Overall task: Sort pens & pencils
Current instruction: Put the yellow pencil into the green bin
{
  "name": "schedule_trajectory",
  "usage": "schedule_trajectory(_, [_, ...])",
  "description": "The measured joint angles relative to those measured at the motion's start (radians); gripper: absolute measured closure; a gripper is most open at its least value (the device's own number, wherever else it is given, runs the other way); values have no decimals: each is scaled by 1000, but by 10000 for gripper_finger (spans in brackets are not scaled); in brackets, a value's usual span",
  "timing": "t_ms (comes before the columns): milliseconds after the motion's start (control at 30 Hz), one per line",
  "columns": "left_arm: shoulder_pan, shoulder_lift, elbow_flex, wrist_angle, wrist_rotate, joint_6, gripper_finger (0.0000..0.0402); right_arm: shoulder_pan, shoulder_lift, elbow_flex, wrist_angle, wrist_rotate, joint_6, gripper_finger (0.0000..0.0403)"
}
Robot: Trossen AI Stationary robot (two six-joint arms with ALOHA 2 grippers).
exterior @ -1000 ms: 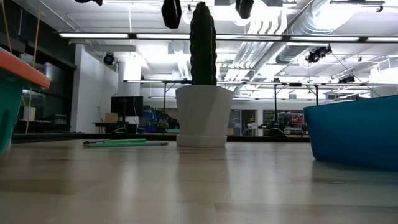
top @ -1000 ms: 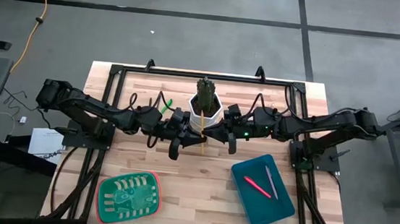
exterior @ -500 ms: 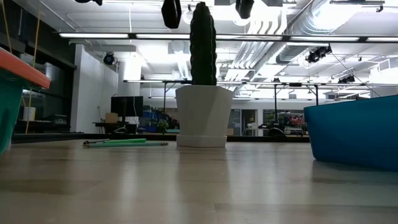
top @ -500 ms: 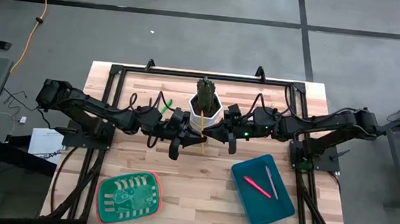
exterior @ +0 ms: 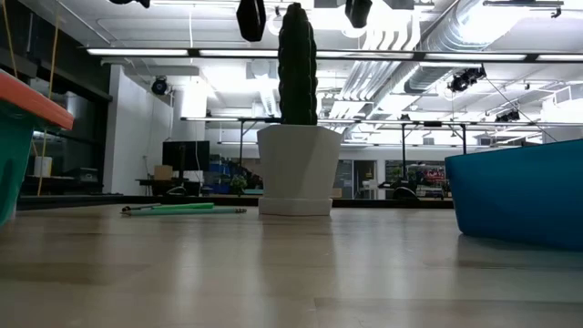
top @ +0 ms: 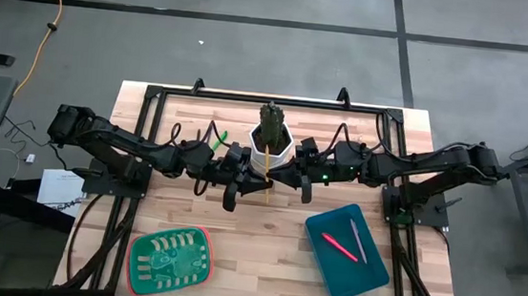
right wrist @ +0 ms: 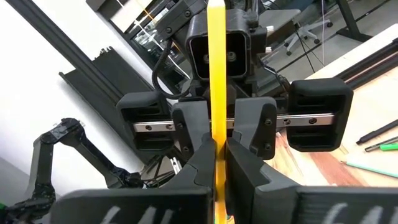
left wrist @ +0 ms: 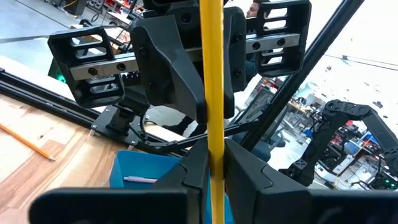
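floor [top: 253, 51]: grey, dark seams, orange cable [top: 48, 5] lying at left | ceiling [exterior: 437, 27]: white ducts, long strip lights [exterior: 364, 53] | room behind: white wall [exterior: 127, 128], dark monitor [exterior: 182, 159], cluttered benches | desk [exterior: 291, 264]: pale wood planks

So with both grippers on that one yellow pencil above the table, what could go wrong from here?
1. The left gripper and right gripper both pinch the yellow pencil. If neither lets go as they part, it could snap or be pulled askew.
2. If both let go, it would probably fall beside the white cactus pot, onto the table, outside the green tray.
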Motion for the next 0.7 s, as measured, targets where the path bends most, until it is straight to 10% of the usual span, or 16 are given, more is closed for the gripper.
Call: schedule_trajectory(700, [0, 0, 0, 8, 21, 7, 299, 0, 0, -1, -1, 1, 0, 396])
